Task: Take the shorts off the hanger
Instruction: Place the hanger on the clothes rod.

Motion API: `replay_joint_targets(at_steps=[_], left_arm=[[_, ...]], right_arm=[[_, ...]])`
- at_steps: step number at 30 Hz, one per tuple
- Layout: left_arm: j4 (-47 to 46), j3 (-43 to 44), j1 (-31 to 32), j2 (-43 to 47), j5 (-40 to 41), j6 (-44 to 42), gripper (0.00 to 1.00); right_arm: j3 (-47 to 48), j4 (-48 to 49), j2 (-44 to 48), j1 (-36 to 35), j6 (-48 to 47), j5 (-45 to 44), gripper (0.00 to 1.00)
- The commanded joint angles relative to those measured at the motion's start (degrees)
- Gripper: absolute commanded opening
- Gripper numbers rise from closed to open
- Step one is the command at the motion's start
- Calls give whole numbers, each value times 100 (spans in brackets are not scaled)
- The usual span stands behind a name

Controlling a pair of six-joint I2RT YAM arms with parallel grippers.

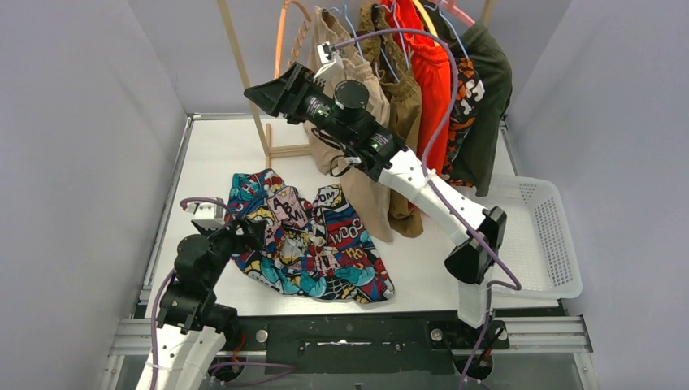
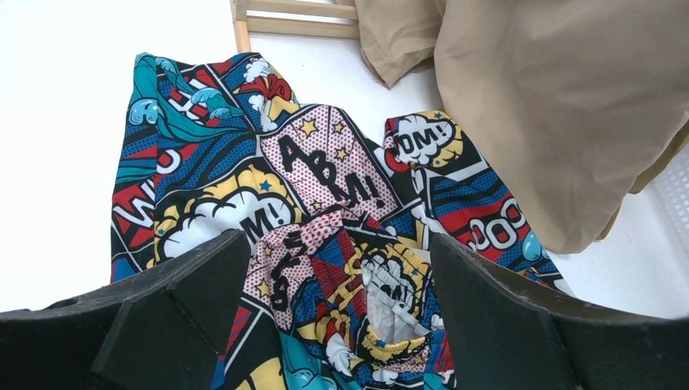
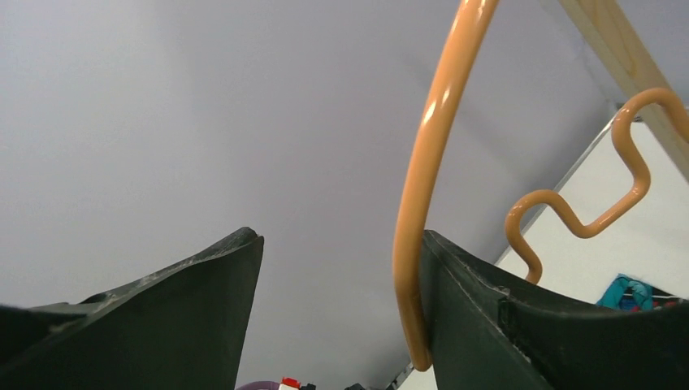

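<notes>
Your right gripper is up at the wooden rack by the far edge of the tabletop. Its fingers are spread wide, and the bare orange hanger passes between them, lying against the inner face of one finger. Nothing is clamped.

The comic-print shorts are off the hanger and lie spread toward the near left corner. Your left gripper sits low over them, also wide and holding nothing; you cannot tell whether it touches the cloth. That pair looks done. The beige shorts hang next on the rack, just beside the orange hanger.

If you mean to clear the empty hanger, centre its rod between the fingers before closing so it doesn't slide out along the pad. If you are letting it go, back straight off the rod rather than sideways; otherwise the finger will likely drag the hanger and set the beige pair swinging. Keep the left gripper low, out of the right arm's path.
</notes>
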State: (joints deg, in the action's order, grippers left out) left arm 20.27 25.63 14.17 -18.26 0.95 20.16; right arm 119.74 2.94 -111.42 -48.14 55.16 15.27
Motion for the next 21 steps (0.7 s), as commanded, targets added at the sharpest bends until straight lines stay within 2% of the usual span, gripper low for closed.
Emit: replay_joint_targets(at_steps=[1,4,8,16,21], left_arm=[[-382,29,-55,-75,-71,-66,82],[-354,39,-85,-105,-29,-47,82],[-310,48,-170,-111,58,4,82],[-269,65,-341,-137,96,53,82],[-251,82,-604,-238,225,111,82]], right_arm=[[-143,-616,706,-309,-933,-1104,70],[-466,-902,1004,-425,-1236,-1888,77],[-1032,-966,1394,-439,-1377,-2343,82],[-985,-704,1418,-414,-1994,-2304,87],[-770,-803,1318,-413,-2586,-2376,86]])
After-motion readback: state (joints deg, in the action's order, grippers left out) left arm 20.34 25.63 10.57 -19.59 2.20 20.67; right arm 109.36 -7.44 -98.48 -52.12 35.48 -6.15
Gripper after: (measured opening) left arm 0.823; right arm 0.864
